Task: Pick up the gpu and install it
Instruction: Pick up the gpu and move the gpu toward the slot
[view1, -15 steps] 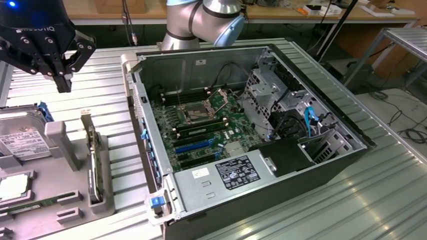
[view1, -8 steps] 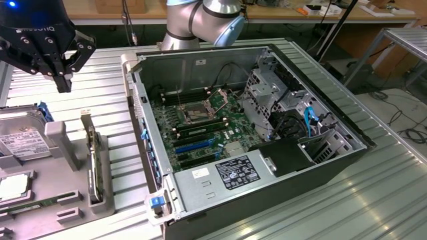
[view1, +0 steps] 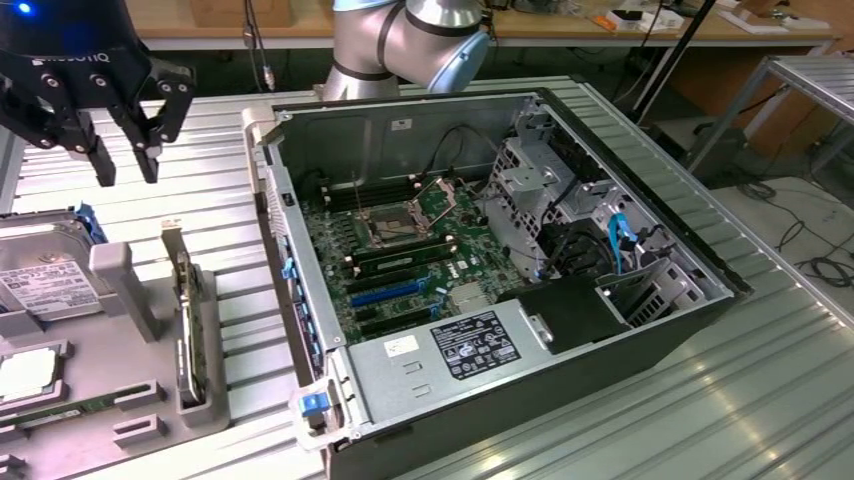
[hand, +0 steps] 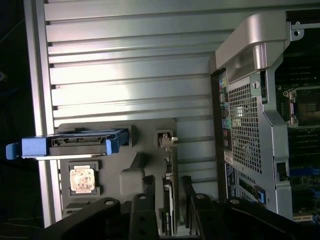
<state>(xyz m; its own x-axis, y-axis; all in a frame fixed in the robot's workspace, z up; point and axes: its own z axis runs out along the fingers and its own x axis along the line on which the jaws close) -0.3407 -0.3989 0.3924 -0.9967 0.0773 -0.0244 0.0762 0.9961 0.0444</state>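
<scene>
Black gripper (view1: 127, 178) up at the exterior view's left, hanging in the air well above the ribbed silver metal table (view1: 747, 400). Fingers parted to a middling gap, with nothing between them and nothing touched.

Below it on the table, a grey plastic fixture tray (view1: 134, 425) with slots and posts. Carries the gpu (view1: 191, 330), a flat rectangular card standing on its long edge in an upright grey holder, at the side of the tray nearest the computer. Shows as a thin dark strip from the exterior view. From the wrist view, lies edge-on directly under the gripper (hand: 166, 179), lined up with the gap between the two dark fingers (hand: 142, 210), with a silver metal end bracket at one end of the gpu (hand: 168, 150). Sits well below the fingertips, going by the exterior view.

Elsewhere on the tray: a silver labelled hard drive (view1: 47, 285) in blue side rails, a small square silver processor chip (view1: 27, 372) in its pocket, and a long narrow green memory stick (view1: 67, 410) lying flat.

To the exterior view's right of the tray, a black and grey computer tower (view1: 387, 125) lying on its side with the side panel off. Holds a green motherboard (view1: 400, 260) with an open processor socket and blue expansion slots, and a silver labelled power supply (view1: 461, 350) near the front corner. Stands near the tray, with a strip of bare table between the two.
</scene>
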